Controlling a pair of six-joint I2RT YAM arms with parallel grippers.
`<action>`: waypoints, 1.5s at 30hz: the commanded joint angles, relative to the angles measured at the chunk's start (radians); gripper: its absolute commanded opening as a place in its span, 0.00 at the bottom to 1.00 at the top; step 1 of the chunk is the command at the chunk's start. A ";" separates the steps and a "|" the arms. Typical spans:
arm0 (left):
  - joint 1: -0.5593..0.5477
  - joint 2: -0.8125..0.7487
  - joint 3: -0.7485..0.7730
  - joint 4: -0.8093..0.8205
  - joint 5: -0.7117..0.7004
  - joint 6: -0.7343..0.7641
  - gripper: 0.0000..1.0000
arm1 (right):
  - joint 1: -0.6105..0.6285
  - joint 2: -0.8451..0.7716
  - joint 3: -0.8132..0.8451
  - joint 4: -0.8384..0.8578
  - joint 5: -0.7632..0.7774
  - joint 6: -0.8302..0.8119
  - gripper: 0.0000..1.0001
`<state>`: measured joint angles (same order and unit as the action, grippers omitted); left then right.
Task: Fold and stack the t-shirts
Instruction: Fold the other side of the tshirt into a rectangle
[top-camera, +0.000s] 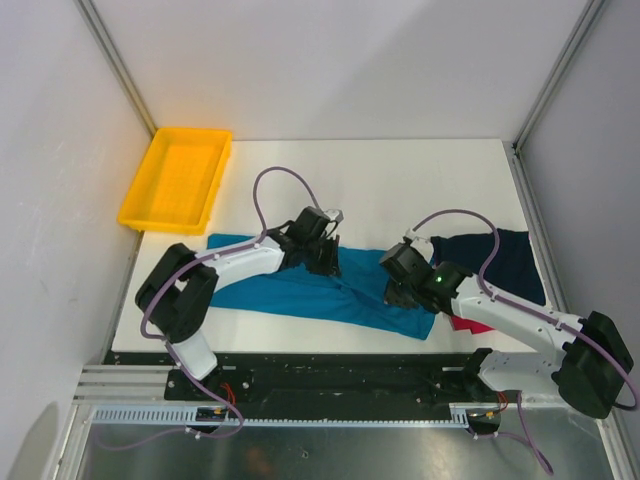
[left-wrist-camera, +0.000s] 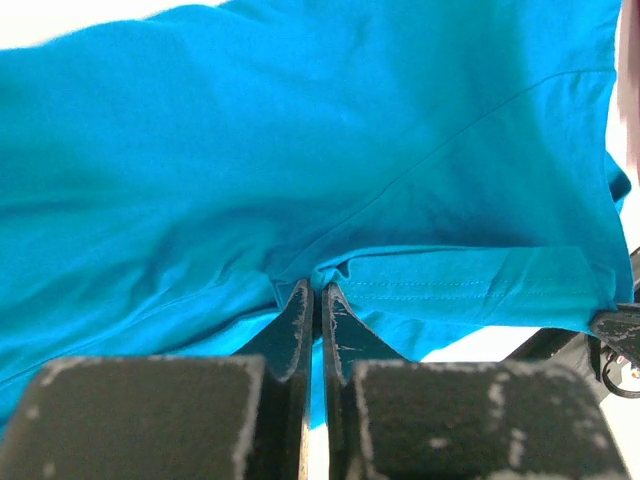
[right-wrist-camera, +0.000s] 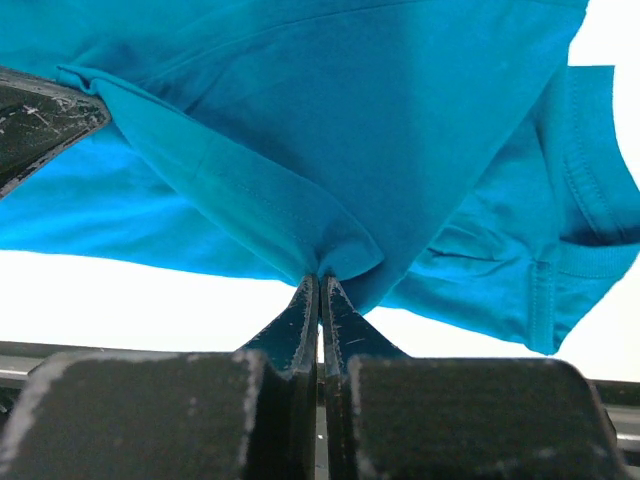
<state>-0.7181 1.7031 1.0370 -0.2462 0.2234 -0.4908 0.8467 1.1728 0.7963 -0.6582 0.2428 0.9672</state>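
The teal-blue t-shirt (top-camera: 300, 290) lies spread across the front middle of the table, and fills the left wrist view (left-wrist-camera: 300, 150) and the right wrist view (right-wrist-camera: 330, 120). My left gripper (top-camera: 322, 258) is shut on a pinch near its middle. My right gripper (top-camera: 397, 283) is shut on a pinch of the same shirt (right-wrist-camera: 320, 275), lifting a fold off the table. The dark navy t-shirt (top-camera: 505, 262) lies at the right. A strip of the red-pink t-shirt (top-camera: 463, 324) shows under my right arm, mostly hidden.
A yellow plastic tray (top-camera: 178, 178) stands at the back left corner of the white table (top-camera: 400, 190). Grey walls and metal frame posts close in both sides. The table's near edge runs just in front of the shirt.
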 joint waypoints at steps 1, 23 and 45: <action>-0.010 -0.036 -0.015 0.046 0.024 -0.006 0.04 | 0.014 -0.005 0.017 -0.048 0.068 0.035 0.00; -0.016 -0.107 0.008 0.013 -0.027 0.000 0.43 | -0.035 -0.126 -0.083 -0.025 0.054 0.014 0.29; -0.028 0.105 0.008 0.009 -0.012 -0.074 0.09 | -0.060 0.076 -0.147 0.116 -0.005 0.026 0.16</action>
<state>-0.7395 1.8256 1.0592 -0.2424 0.2314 -0.5514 0.7780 1.3087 0.6708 -0.5282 0.2226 0.9688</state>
